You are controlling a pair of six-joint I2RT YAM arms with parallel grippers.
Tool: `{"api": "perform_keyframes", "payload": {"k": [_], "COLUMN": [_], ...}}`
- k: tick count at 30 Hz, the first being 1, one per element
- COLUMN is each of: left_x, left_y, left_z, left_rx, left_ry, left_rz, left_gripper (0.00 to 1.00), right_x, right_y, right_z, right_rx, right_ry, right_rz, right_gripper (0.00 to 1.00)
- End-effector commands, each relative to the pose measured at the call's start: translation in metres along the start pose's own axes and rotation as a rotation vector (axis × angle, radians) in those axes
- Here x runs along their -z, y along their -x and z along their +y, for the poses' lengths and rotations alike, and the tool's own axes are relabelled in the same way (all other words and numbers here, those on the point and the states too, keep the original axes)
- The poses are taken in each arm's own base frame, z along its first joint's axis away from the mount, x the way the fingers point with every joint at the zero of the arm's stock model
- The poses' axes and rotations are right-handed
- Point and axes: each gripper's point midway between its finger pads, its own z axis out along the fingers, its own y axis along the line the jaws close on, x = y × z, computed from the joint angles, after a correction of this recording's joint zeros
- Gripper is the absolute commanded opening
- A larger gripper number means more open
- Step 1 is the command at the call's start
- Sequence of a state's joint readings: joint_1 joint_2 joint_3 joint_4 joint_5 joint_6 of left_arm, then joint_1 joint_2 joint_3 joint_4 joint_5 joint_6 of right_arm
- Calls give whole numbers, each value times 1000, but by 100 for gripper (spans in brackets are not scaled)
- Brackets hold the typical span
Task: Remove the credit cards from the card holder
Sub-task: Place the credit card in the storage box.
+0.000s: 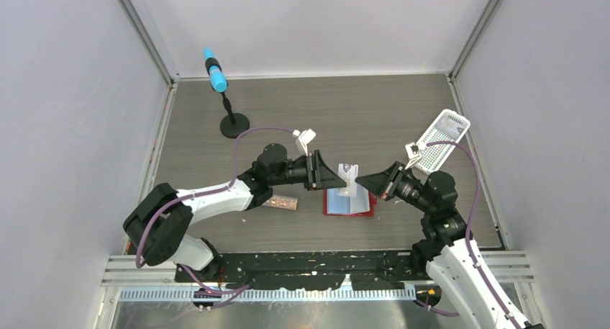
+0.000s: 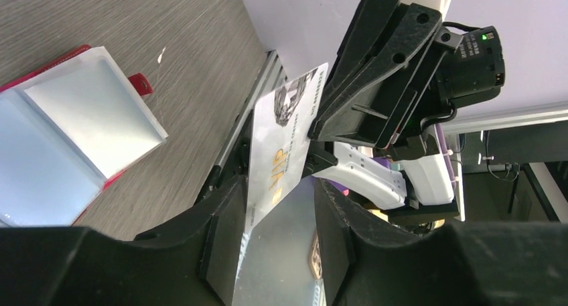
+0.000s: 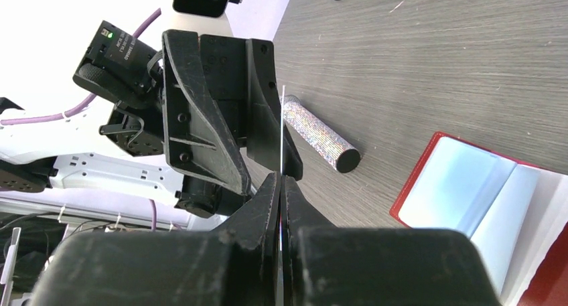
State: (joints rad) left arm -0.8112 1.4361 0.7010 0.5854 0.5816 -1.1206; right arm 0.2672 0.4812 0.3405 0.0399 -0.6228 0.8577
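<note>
Tabletop (image 1: 324, 106) of dark woodgrain sits between pale walls (image 1: 72, 91)

Even, diffuse white light fills the scene. Beside the small red folding card holder (image 1: 349, 201), the grey wood-grain table (image 1: 302, 106) carries only faint, soft shadows. In the wrist views the holder's blue pockets shine pale and the thin glossy credit card (image 2: 281, 145) between the grippers mirrors light. The walls wash out to white, and the nearest black claw fingers (image 2: 221, 252) look soft.

Glossy card (image 2: 281, 152), matt wood-grain table (image 1: 360, 106)
</note>
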Motion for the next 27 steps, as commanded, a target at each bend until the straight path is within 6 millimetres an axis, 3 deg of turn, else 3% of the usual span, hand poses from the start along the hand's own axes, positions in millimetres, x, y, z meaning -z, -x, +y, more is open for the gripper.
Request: {"api": "perform_keyframes", "payload": {"k": [1, 5, 8, 9, 12, 15, 21, 27], "left_x": [0, 0, 2, 3, 8, 18, 37, 44], "left_y": [7, 6, 4, 2, -5, -16, -38, -48], "left_z": [-22, -23, -21, -19, -12, -9, -7, -10], "left_rx": [-40, -39, -44, -47, -78, -130, -209, -239], "left_ry": [-104, -106, -100, -94, -60, -24, 12, 6], "left_rz": [-20, -16, -12, -8, 20, 69, 197, 268], "left_gripper": [40, 15, 3, 0, 0, 0, 0, 0], "right_x": [0, -1, -2, -2, -1, 1, 1, -3], "right_y": [1, -3, -10, -12, -15, -7, 10, 3], "right_z": [9, 5, 1, 0, 1, 11, 36, 37], "right_rx": [-1, -4, 33, 55, 100, 178, 296, 308], "right_ry": [51, 55, 52, 43, 41, 23, 53, 105], "right_rz": [-8, 7, 54, 73, 130, 171, 236, 332], "right_gripper": [5, 5, 7, 12, 26, 39, 42, 41]}}
